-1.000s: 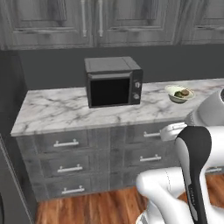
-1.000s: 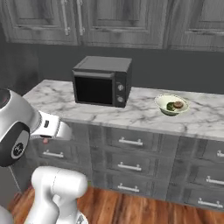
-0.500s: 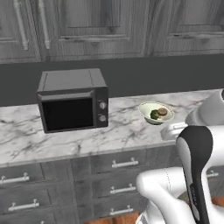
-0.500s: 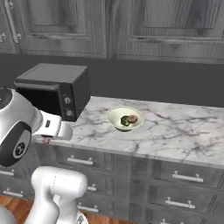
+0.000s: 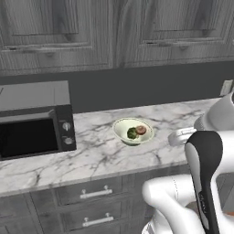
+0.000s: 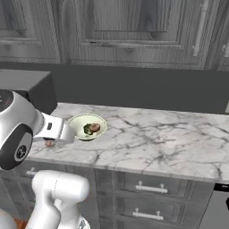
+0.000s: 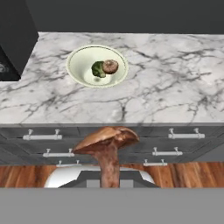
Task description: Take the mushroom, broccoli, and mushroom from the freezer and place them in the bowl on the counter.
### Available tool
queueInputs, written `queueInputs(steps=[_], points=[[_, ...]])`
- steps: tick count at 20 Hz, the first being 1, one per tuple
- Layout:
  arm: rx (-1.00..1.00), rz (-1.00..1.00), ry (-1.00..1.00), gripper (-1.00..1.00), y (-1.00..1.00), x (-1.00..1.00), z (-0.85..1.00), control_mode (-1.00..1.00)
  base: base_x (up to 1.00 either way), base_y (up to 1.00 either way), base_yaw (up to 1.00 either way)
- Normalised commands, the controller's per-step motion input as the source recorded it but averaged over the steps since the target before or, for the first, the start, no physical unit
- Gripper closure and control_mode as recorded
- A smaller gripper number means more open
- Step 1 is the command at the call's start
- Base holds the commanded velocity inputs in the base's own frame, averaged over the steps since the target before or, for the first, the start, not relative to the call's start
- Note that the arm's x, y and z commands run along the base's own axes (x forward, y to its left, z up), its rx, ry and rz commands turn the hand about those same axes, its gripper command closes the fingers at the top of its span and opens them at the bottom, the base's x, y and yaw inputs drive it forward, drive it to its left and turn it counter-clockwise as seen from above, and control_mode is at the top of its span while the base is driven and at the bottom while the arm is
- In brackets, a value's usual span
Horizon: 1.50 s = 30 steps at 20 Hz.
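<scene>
My gripper (image 7: 109,180) is shut on the stem of a brown mushroom (image 7: 107,139), held upright in front of the counter edge, with drawer fronts and floor behind it. The pale cream-green bowl (image 7: 78,65) sits on the white marble counter (image 7: 166,96) ahead and slightly left. Inside it lie a dark green broccoli (image 7: 98,69) and a second mushroom (image 7: 110,66). From the base cameras the bowl (image 5: 121,128) (image 6: 78,123) holds the same broccoli (image 5: 132,133) and mushroom (image 5: 140,130). My white hand hangs just in front of the counter, right of the bowl. The freezer is out of view.
A black-fronted microwave (image 5: 32,123) (image 7: 13,39) stands on the counter left of the bowl. Dark grey drawers with silver handles (image 7: 41,137) run under the counter, and upper cabinets (image 6: 134,31) hang above. The marble stretches bare to the right of the bowl (image 6: 170,138).
The whole picture has shifted: the base has driven right along the counter and closer, so the microwave slid left and the bowl came near. The gripper stays shut on the mushroom.
</scene>
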Motion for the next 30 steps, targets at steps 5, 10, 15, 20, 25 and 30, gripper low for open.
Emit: queueInputs(steps=[5, 10, 15, 20, 25, 30], points=[[0.00, 0.00, 0.00, 1.00, 0.00, 0.00, 0.00, 1.00, 0.21, 0.05, -0.04], [0.00, 0.00, 0.00, 1.00, 0.00, 0.00, 0.00, 1.00, 0.43, 0.37, 0.00], [0.00, 0.00, 0.00, 1.00, 0.00, 0.00, 0.00, 1.00, 0.47, 0.34, 0.00], [0.00, 0.00, 0.00, 1.00, 0.00, 0.00, 0.00, 1.00, 0.39, 0.15, 0.00], [0.00, 0.02, 0.04, 1.00, 0.02, 0.82, -0.40, -1.00, 0.00, 0.00, 0.00], [0.05, 0.10, 0.11, 1.00, 0.04, 0.81, -0.67, -1.00, 0.00, 0.00, 0.00]])
